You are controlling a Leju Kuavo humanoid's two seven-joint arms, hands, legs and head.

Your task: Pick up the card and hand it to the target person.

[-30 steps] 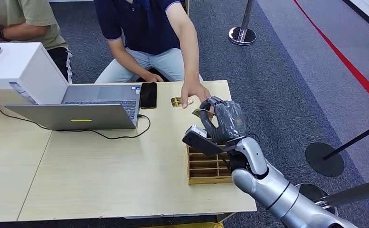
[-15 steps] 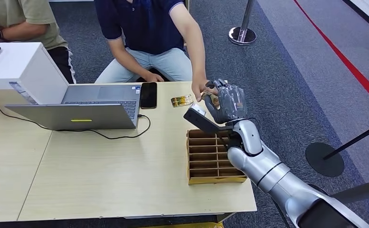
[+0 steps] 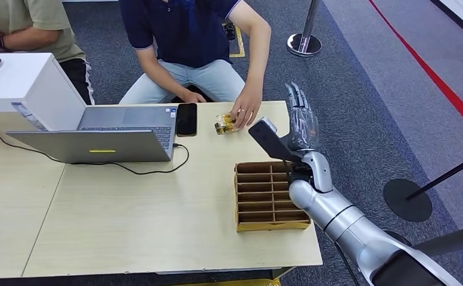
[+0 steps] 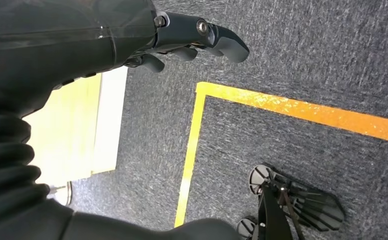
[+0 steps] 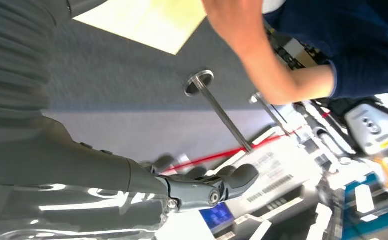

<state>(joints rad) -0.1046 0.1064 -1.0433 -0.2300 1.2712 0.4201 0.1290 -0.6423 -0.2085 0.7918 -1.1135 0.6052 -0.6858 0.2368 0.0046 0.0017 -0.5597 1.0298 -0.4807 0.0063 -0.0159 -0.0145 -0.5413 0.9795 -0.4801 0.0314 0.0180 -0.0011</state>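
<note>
Card (image 3: pixel 226 124) now released, beyond right hand (image 3: pixel 300 119).

Lighting: even, bright, casting soft shadows on the counter (image 3: pixel 127 220). Right wrist view: person's arm (image 5: pixel 261 60) blurring; glare streaking the hand (image 5: pixel 132 195) cover.

Our right hand (image 3: pixel 297 116) stood raised with straight, spread fingers over the table's far right corner, holding nothing. Just left of it the person's hand (image 3: pixel 245 112) rested on the card (image 3: pixel 226 124), blocking that way in. Near our wrist sat the brown slotted organizer (image 3: pixel 269 195), closing off the table's right side. On the far left, the laptop (image 3: pixel 103 132), its black cable (image 3: pixel 130 168) and the phone (image 3: pixel 186 118) filled the surface. Open tabletop (image 3: pixel 139 220) lay across the near middle and left. A stanchion base (image 3: pixel 407 199) stood on the floor right of us.
</note>
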